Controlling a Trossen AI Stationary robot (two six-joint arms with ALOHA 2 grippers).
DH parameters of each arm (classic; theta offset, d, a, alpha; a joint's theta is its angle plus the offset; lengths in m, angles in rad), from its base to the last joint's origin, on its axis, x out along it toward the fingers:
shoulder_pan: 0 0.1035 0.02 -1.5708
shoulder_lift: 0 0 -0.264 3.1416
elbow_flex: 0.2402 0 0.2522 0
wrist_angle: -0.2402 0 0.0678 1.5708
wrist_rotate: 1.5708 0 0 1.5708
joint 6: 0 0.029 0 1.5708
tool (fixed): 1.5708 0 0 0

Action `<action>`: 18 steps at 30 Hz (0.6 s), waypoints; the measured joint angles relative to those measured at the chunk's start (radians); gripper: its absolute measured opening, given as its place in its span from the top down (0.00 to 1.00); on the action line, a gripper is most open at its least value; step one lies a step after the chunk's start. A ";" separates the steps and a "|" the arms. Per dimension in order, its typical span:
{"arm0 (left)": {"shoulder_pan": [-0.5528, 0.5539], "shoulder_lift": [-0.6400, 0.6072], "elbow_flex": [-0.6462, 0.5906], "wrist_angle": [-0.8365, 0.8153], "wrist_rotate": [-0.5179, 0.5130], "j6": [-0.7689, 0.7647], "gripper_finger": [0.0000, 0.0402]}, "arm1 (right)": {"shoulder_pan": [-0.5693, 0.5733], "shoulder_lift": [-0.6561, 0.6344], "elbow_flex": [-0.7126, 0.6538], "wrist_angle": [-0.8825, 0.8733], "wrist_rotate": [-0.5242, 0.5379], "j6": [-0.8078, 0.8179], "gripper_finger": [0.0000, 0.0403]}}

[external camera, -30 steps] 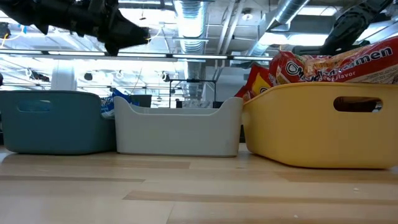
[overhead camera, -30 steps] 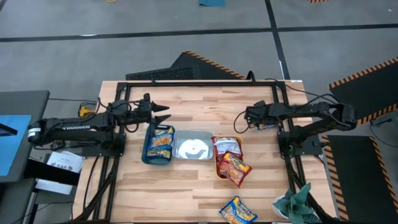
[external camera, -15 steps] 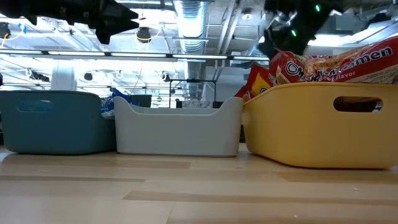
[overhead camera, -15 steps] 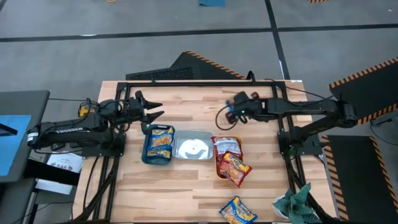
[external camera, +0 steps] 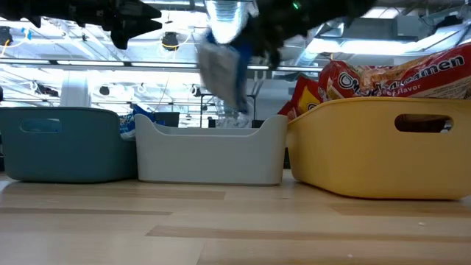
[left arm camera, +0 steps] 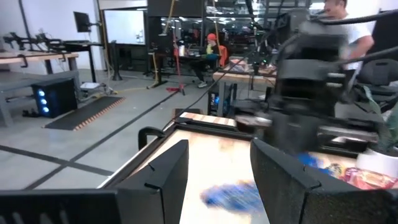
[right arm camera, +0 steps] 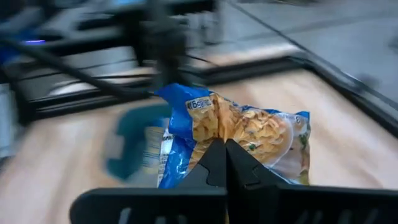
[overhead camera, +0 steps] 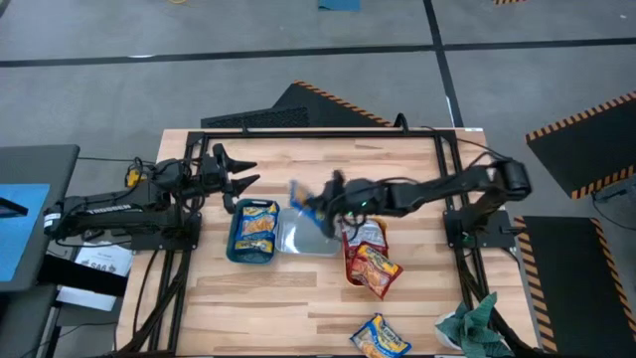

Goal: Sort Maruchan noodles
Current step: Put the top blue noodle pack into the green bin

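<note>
From above, the wooden table (overhead camera: 298, 308) carried three bins, and my right gripper (overhead camera: 320, 204) held a yellow-and-blue Maruchan packet (overhead camera: 303, 197) above the clear bin (overhead camera: 308, 237), my left gripper (overhead camera: 241, 171) waiting spread. In my right wrist view my fingers (right arm camera: 225, 163) were pinched shut on that packet's edge; next, I judged, came carrying it over the teal bin (right arm camera: 134, 146) and letting go.

Dark arms, black cables, white lettering on left arm (overhead camera: 109, 207).
</note>
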 joint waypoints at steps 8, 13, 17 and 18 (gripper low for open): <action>0.000 0.000 0.000 0.001 -0.005 0.007 0.60 | 0.087 0.221 0.281 0.008 -0.254 -0.151 0.99; 0.000 0.000 0.000 0.001 -0.005 0.005 0.60 | 0.095 0.354 0.436 0.007 -0.417 -0.229 0.99; 0.000 0.000 0.000 0.001 -0.005 0.005 0.60 | 0.077 0.449 0.535 -0.010 -0.482 -0.237 0.99; 0.000 0.000 0.000 0.001 -0.005 0.005 0.60 | 0.070 0.473 0.560 -0.015 -0.487 -0.236 0.99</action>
